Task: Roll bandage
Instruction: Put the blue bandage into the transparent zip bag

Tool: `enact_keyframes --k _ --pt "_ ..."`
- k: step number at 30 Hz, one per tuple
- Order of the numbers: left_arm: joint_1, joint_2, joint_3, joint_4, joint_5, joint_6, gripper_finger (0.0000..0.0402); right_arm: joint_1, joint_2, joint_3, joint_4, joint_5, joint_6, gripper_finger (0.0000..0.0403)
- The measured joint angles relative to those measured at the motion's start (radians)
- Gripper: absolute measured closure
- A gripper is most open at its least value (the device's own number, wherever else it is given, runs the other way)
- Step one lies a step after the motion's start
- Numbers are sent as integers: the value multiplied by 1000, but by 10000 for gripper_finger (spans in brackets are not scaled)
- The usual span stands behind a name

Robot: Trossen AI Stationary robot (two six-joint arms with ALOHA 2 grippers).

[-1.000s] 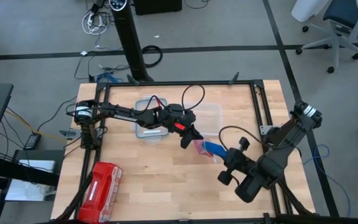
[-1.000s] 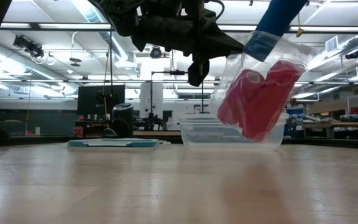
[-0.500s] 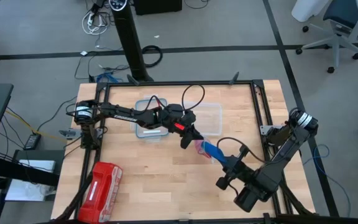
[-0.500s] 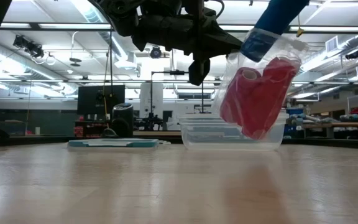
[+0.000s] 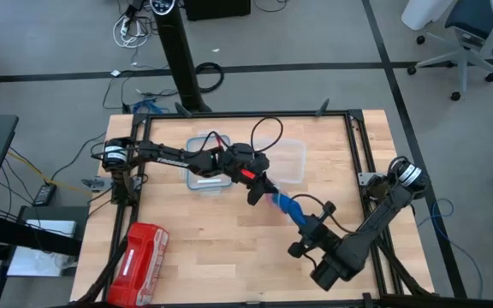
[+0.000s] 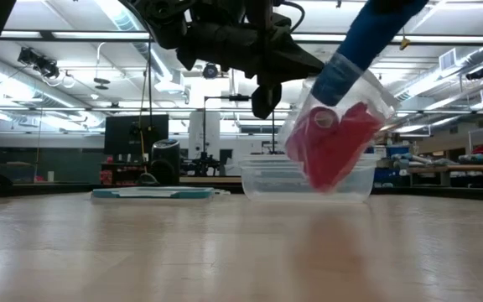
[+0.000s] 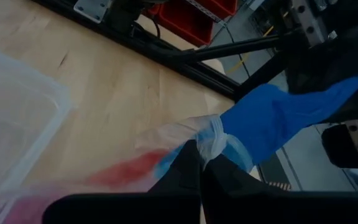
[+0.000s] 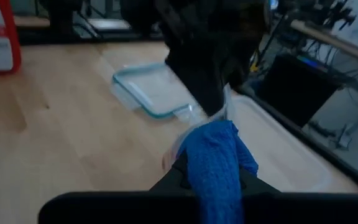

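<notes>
R gripper [image 5: 296, 216] clamping blue bandage [image 5: 287, 205], soft/stretchy; L gripper [image 5: 264, 190] pinching clear bag [image 6: 342, 126] mouth; regrip near free end.

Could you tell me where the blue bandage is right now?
In the high view the bandage stretches above mid-table between the left gripper and right gripper, just in front of the clear container.

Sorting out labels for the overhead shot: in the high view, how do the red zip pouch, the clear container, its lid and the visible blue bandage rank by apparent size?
1. Clear container and red zip pouch: look alike, too close to rank.
2. Lid, partly hidden under the left arm, so unsure.
3. Bandage, only a short stretch showing.
</notes>
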Motion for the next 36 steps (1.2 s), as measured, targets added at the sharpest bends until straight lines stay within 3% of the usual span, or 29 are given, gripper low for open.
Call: enact_keyframes --k 5,12,18,23,28,31,34,36 --pt "0 0 0 -28 1 4 401 -5 -4 0 0 20 -8 403" --pt "-7 0 0 -80 -11 30 401 -55 63 -42 98 -138 -52 403" --pt "-7 0 0 -100 -19 37 401 -69 80 -64 308 -186 -283 401" --pt "-9 0 0 -91 -24 35 401 -96 67 -66 319 -205 -313 402" --pt "-18 0 -1 -83 -27 35 401 -146 69 -65 327 -325 -398 400" --pt "-19 0 -1 -76 -29 32 401 -184 80 -65 353 -399 -537 400" --pt "-19 0 -1 -77 -33 32 401 -208 75 -66 330 -368 -480 401" --pt "-21 0 -1 -78 -34 32 401 -220 74 -64 359 -374 -570 401"
